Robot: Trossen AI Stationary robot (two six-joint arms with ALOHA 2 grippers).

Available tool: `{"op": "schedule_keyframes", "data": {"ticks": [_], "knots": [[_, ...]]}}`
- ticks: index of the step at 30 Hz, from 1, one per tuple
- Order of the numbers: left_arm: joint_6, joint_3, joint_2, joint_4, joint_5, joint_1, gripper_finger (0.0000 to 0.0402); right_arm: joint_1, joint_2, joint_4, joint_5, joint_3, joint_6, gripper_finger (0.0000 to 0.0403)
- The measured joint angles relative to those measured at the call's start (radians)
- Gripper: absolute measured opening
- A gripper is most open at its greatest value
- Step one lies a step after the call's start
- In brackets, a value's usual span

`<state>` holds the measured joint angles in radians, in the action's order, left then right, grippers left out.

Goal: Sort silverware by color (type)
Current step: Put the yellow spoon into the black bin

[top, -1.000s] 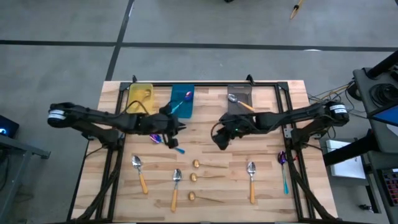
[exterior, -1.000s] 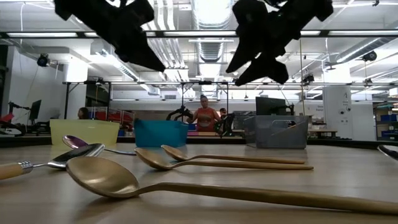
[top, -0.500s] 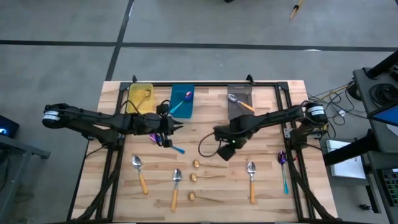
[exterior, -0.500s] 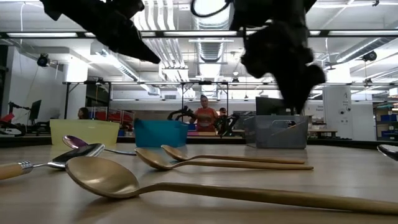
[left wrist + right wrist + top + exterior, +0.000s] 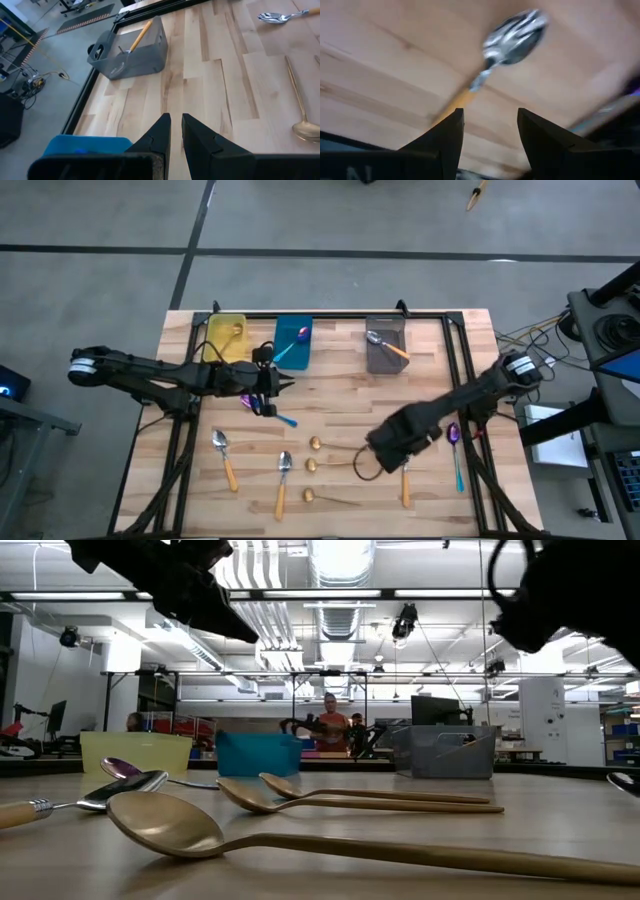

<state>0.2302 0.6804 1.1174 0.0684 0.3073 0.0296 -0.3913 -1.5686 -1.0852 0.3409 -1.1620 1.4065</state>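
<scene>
**Entry: silver spoon with orange handle, lying ahead of the part-open right fingers**

- Right gripper (image 5: 395, 448) — fingers (image 5: 442, 142) part open, nothing between them. It hangs over the near-right stretch of the table (image 5: 330, 395), directly above the spot where one orange-handled spoon (image 5: 510, 42) lies.
- That spoon, seen past the fingers: flat on the wood, just ahead of the fingertips and not touching them. Its handle runs back behind the left of the two fingers, outside the gap, while the bowl lies farther out and skewed toward one of them. The long axis runs at a slant to the gap, so by my reading the grip turns on the wrist rotating until the fingers sit either side of the handle.
- Left gripper (image 5: 272, 393) — fingers (image 5: 162, 137) drawn almost together, a thin slit between them; I see nothing clamped there. It waits near the blue bin (image 5: 293, 342), well apart from this spoon, so the right arm is plainly the nearer.
- Also lying loose: three gold spoons (image 5: 330, 446), beside the right gripper on its inner side.
- Judgement: this spoon belongs with the orange-handled one already in the grey bin (image 5: 385, 345).
</scene>
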Motion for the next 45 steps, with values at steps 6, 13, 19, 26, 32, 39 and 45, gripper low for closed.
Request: {"op": "schedule_keyframes", "data": {"ticks": [6, 13, 19, 26, 32, 39, 45], "knots": [[-0.003, 0.0, 0.008, -0.003, -0.001, 0.0, 0.0029, -0.101, 0.022, 0.227, 0.0, 0.106, 0.268, 0.0176], [-0.003, -0.003, 0.031, -0.001, -0.002, 0.0, 0.0029, -0.146, -0.003, 0.324, -0.022, 0.176, 0.382, 0.0176], [0.009, -0.003, 0.055, -0.004, -0.002, 0.0, 0.0029, -0.148, -0.02, 0.343, -0.055, 0.208, 0.382, 0.0176], [0.02, -0.003, 0.069, -0.01, -0.002, 0.0, 0.0029, -0.147, -0.068, 0.394, -0.059, 0.23, 0.364, 0.0169], [0.023, -0.003, 0.068, -0.016, -0.002, 0.0, 0.0029, -0.147, -0.097, 0.399, -0.052, 0.228, 0.35, 0.0122], [0.023, -0.003, 0.068, -0.017, -0.002, 0.0, 0.0029, -0.147, -0.099, 0.409, -0.05, 0.227, 0.346, 0.0041], [0.023, -0.003, 0.068, -0.018, -0.002, 0.0, 0.0029, -0.144, -0.088, 0.391, -0.054, 0.213, 0.288, 0.0029]]}}
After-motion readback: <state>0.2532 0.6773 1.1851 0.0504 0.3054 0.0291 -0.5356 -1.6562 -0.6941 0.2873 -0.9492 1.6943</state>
